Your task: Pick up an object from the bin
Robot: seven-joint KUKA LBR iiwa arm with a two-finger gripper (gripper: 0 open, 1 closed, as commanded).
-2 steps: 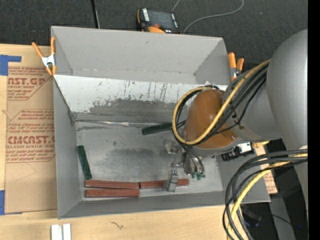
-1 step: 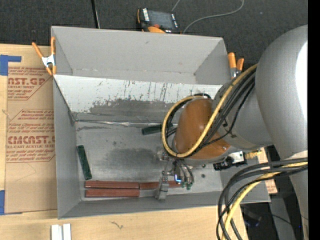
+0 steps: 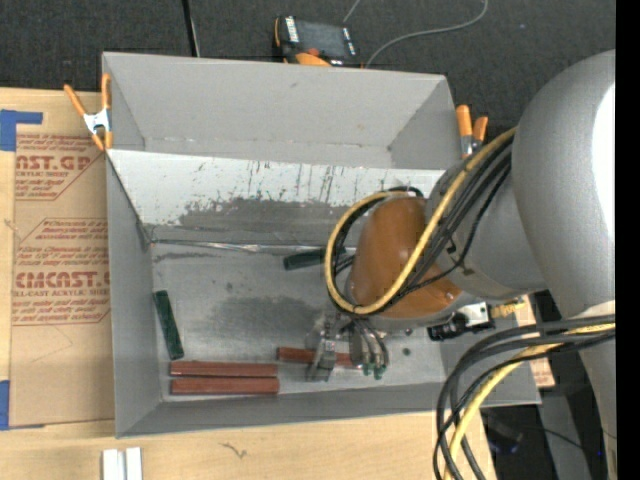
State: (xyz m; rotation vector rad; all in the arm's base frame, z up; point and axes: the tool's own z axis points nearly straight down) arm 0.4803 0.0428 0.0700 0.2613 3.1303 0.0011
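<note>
- The claw [image 3: 340, 353] is low over the bin floor at about 5 o'clock from the floor's middle. It sits right at the right-hand end of a short red-brown stick. Whether the claw is open or closed cannot be told, because its tip is lost among metal parts and shadow.
- The grey metal bin [image 3: 270, 118] has sloping walls, and its floor is scuffed and stained.
- The arm [image 3: 560, 198], silver-grey and bulky, comes in from 3 o'clock.
- An orange cover [image 3: 390, 253] sits on the wrist directly above the claw, ringed by yellow and black cables [image 3: 338, 248].
- An upper red-brown bar [image 3: 225, 370] lies flat at 7 o'clock, parallel to the near wall.
- A lower red-brown bar [image 3: 225, 387] lies just beside it, nearer the wall.
- A dark green bar [image 3: 167, 325] lies at 9 o'clock along the left wall, well apart from the claw.
- A dark green piece [image 3: 303, 261] lies at 12 o'clock, its right end hidden behind the cables.
- The short red-brown stick [image 3: 295, 354] lies at 6 o'clock, just right of the upper bar.
- A small green bit [image 3: 379, 371] shows just beside the claw at its 4 o'clock.
</note>
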